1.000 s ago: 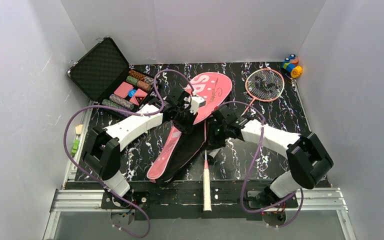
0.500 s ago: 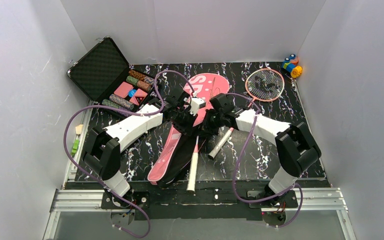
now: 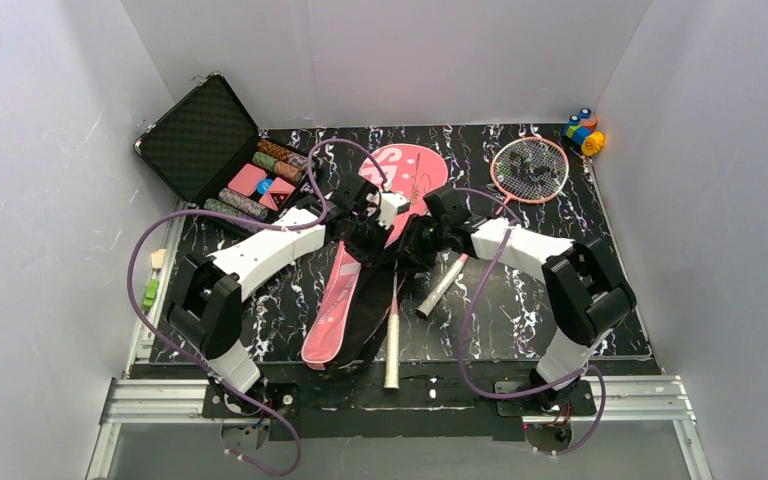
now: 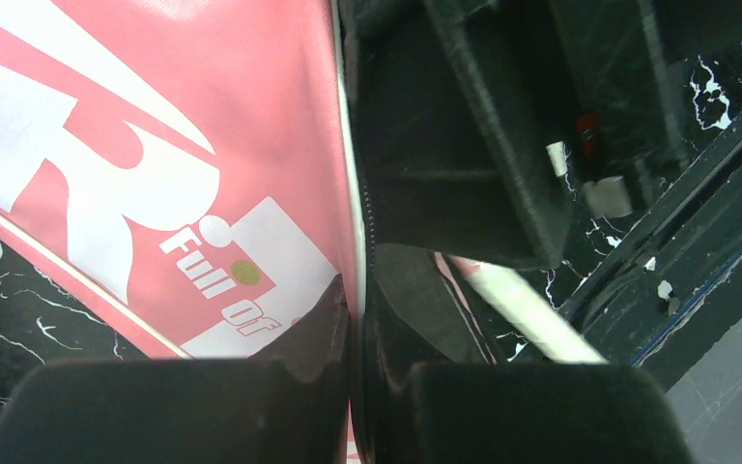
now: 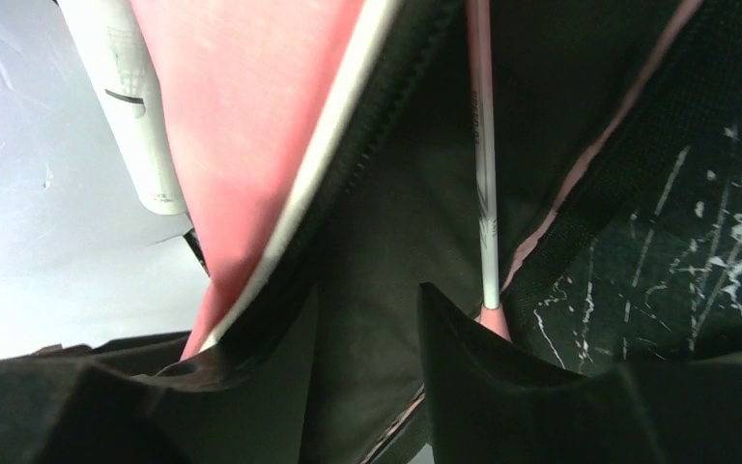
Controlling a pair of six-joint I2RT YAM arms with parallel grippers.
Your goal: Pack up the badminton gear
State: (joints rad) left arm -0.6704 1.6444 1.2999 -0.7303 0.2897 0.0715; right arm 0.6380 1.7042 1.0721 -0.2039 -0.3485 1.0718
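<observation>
**Racket handle lies outside the bag's neck, on the right arm's side**

The pink bag (image 3: 415, 172) lies slantwise on the surface (image 3: 535, 300), its wide head toward the middle of the far edge and its narrow neck toward the near-left corner. One racket (image 3: 393, 345) is partly inside it. Its head is hidden in the black lining, and its white handle points almost straight at the near edge. The racket's long axis therefore crosses the bag's, and the handle sits just to the right of the neck rather than in it.

The left gripper (image 4: 356, 396) is pressed together on the edge of the bag's pink upper flap, holding the mouth up.

The right gripper (image 5: 365, 302) is at the open mouth with its jaws spread. Only dark lining shows in the gap. The thin shaft (image 5: 484, 193) runs just beside its right finger, not between the two.

By my reading, the right arm is the nearer one. The move now called for is swinging the handle leftward into line with the neck.

The second racket's white handle (image 3: 442, 285) lies just right of the first one's. The second racket's head rests well apart, near the far-right corner.
</observation>
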